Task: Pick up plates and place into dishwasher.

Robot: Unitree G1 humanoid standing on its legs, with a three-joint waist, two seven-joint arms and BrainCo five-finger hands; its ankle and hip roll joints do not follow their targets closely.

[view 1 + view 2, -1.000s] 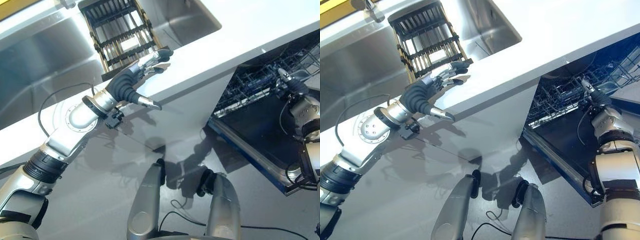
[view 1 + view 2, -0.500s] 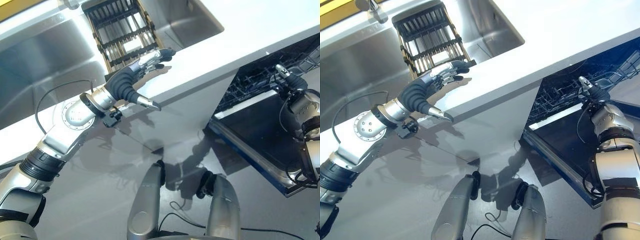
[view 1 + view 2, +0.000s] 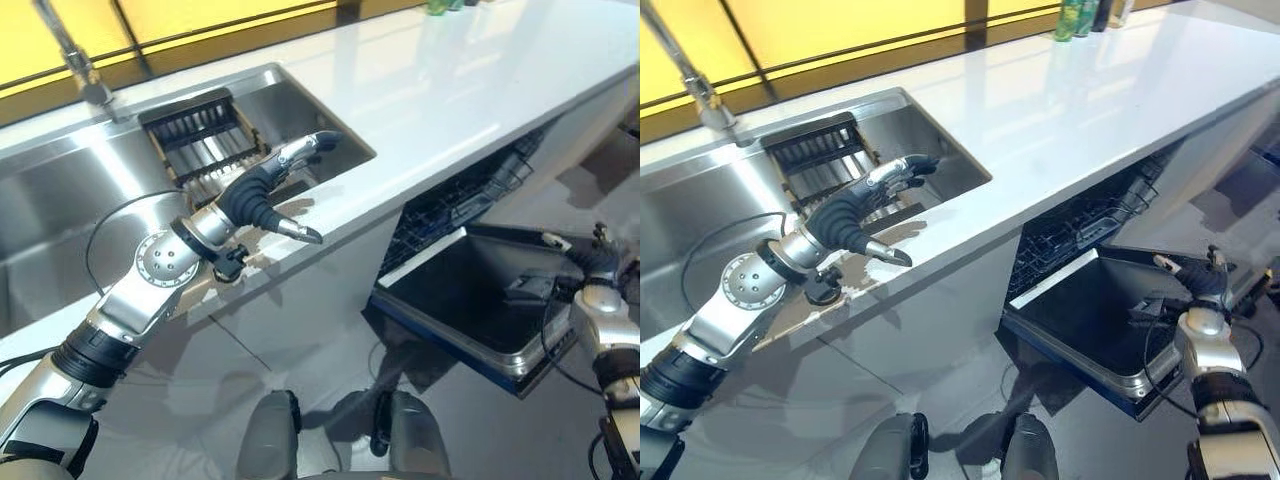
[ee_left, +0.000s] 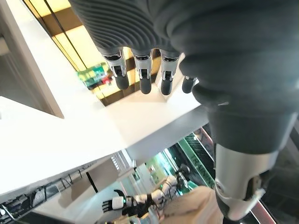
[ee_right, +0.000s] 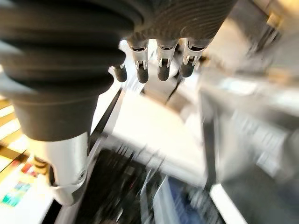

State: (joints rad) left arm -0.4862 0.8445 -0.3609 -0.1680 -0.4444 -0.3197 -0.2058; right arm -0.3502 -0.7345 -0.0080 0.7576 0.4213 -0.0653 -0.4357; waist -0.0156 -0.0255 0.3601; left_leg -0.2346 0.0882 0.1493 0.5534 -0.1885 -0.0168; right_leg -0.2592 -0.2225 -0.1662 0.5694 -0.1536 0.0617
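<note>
Over sink (image 3: 330, 110), left hand (image 3: 262, 185) seemingly outstretched

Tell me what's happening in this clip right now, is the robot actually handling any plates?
No plate is in either hand. The left hand is held open over the front edge of the white counter, beside the steel sink, where a dark rack sits. The right hand hovers open and empty over the lowered dishwasher door. The dishwasher's lower rack shows under the counter. Loading has not started at this moment.
</note>
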